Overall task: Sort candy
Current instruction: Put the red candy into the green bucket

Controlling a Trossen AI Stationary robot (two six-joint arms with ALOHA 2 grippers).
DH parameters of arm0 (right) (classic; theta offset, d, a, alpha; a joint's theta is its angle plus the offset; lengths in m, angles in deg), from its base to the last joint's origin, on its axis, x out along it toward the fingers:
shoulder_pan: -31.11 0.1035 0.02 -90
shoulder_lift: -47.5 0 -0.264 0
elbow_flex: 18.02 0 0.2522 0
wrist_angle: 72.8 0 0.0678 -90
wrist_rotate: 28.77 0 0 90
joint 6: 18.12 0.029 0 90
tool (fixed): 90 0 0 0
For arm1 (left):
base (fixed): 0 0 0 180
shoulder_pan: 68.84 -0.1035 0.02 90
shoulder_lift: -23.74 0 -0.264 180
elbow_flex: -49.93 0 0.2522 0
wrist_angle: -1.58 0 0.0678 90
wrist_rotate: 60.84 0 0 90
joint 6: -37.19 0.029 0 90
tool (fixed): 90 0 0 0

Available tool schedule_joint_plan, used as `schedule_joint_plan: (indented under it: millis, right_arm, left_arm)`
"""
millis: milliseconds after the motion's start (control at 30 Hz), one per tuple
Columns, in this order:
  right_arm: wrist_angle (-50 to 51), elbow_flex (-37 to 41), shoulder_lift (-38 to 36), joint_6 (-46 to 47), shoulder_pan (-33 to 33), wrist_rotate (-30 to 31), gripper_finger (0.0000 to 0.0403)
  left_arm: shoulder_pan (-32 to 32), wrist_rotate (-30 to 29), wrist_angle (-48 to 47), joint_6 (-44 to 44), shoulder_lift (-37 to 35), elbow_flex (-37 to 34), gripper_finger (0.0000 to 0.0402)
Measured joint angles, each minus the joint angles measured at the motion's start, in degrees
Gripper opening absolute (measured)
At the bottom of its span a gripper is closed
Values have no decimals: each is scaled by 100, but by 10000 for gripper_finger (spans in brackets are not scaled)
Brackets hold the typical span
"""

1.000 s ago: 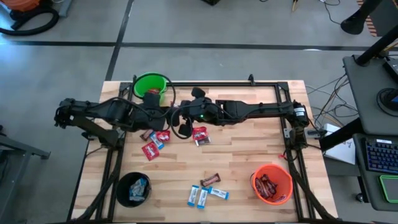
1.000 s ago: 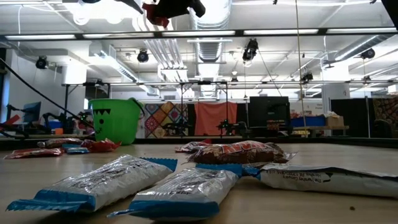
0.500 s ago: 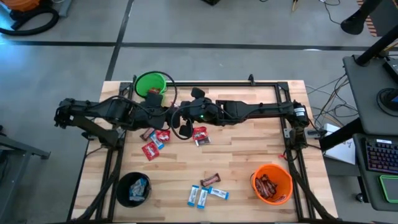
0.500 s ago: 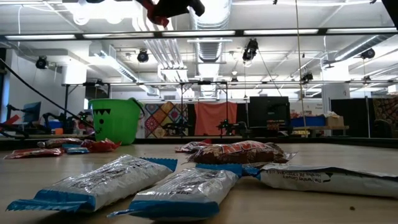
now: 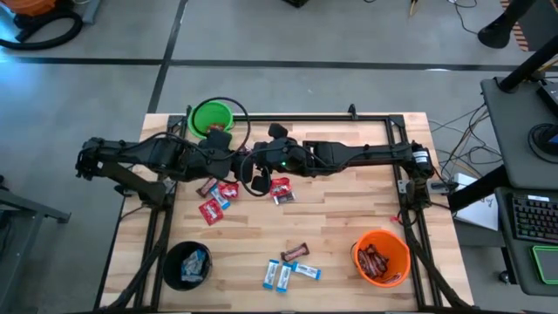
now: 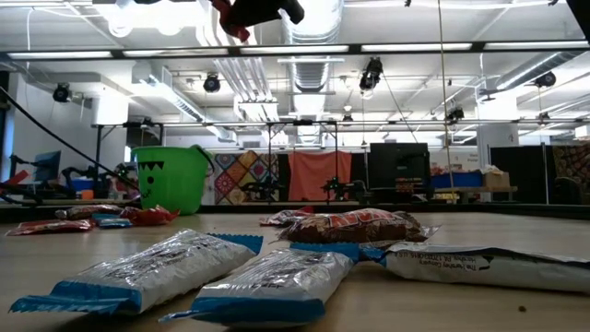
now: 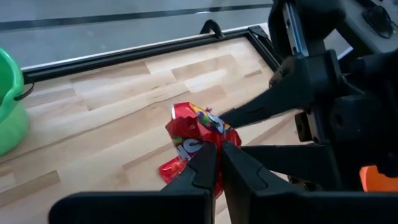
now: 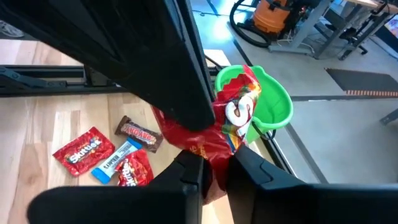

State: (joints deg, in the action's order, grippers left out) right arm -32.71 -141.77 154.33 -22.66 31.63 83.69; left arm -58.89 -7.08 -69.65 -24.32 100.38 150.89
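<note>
**Grippers meet above the table, both on the same red packet**

Table (image 5: 349, 209) of light wood carries three buckets: the green bucket (image 5: 210, 117) at the far left corner, the black bucket (image 5: 187, 264) at the near left, the orange bucket (image 5: 382, 257) at the near right. Brown wrappers lie inside the orange one, and a blue-and-white packet shows in the black one; how many, I cannot tell.

Both dark arms reach to the middle from their sides, and in the high view their ends overlap, so the fingers are hard to separate there. The left gripper (image 7: 215, 163) is clenched on a red packet (image 7: 198, 138), seen in the left wrist view. The right gripper (image 8: 215, 167), starting to open, is at the same crumpled red packet (image 8: 225, 124); the other arm hides part of it.

On the wood near the grippers lie red packets (image 5: 210, 210), one blue-and-white packet and a brown bar (image 8: 138, 132). Nearer the front edge rest three blue-and-white packets (image 5: 279, 276) and a dark bar (image 5: 296, 252).

In the low view the grippers are cut off at the top.
</note>
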Motion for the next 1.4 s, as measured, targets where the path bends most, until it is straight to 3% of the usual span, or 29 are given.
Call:
schedule_joint_plan:
  millis: [567, 933, 1067, 1400]
  right_arm:
    - [-56, -7, 0, 3, -4, 7, 161]
    - [13, -9, 2, 2, -13, 39, 170]
    - [61, -9, 2, 4, -48, 316, 175]
    - [711, -9, 2, 509, -459, 457, 196]
  left_arm:
    - [-164, 161, 157, 401, -131, 0, 0]
    - [-844, 291, 164, 947, -324, 19, 0]
    - [-1106, 433, 183, 1170, -350, 79, 0]
    - [-1271, 641, 168, 1395, -362, 181, 0]
